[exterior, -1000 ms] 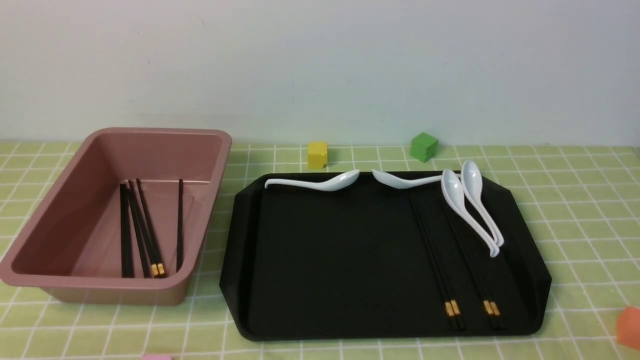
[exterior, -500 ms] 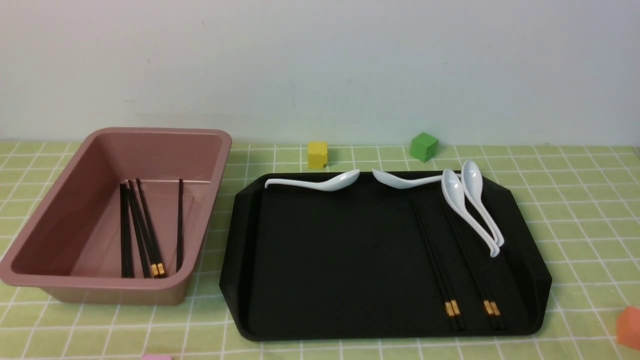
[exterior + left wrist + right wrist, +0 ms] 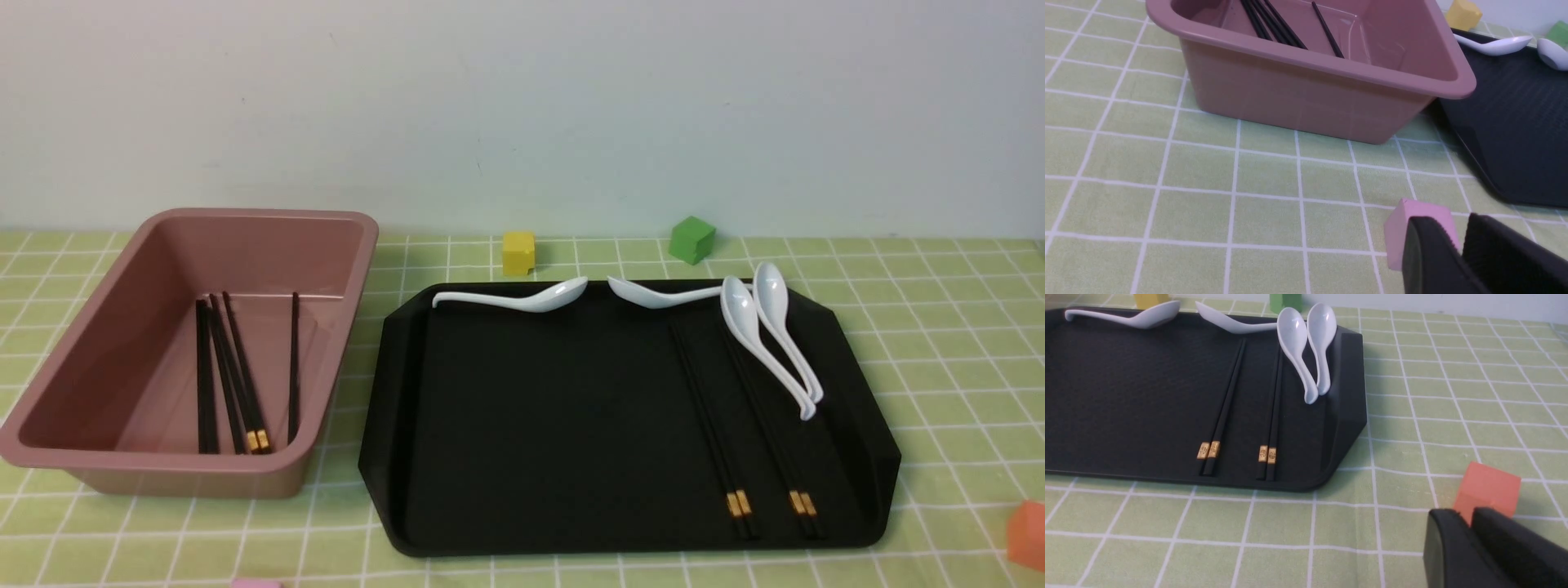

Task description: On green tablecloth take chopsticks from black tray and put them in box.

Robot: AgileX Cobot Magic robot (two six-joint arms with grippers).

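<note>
Left gripper [image 3: 1449, 230]: empty, its fingertips parted by a narrow gap. Right gripper [image 3: 1461, 518]: likewise empty, its fingertips set slightly apart. Pink block [image 3: 1423, 228]: placed on the cloth well below and beyond the left gripper's fingertips, partly hidden by them; it is not touched. Orange-red block [image 3: 1488, 488]: placed well below and beyond the right gripper's fingertips, its near part covered; likewise not touched. Green tablecloth [image 3: 963, 367]: one, light yellow-green, ruled in white squares, spread beneath all items. Box [image 3: 188, 482]: one, dusty pink, stood ahead of the left gripper, beyond the pink block. Black chopsticks [image 3: 237, 376]: several, laid inside the box, gold bands shown on two; one stick is set apart from the rest, on the side toward the tray. Black tray [image 3: 555, 425]: one, laid between the box and the right gripper's side, forward of both grippers. Two chopstick pairs [image 3: 710, 425]: laid side by side in the tray, forward of the right gripper and toward the left arm's side from it, gold-banded ends turned to the robot. White spoons [image 3: 759, 343]: four, two crowded beside the farther ends of the chopsticks, two laid along the tray's far edge. Yellow block [image 3: 518, 253] and green block [image 3: 692, 239]: placed on the cloth beyond the tray. Pale wall [image 3: 522, 106]: seen farthest off.
</note>
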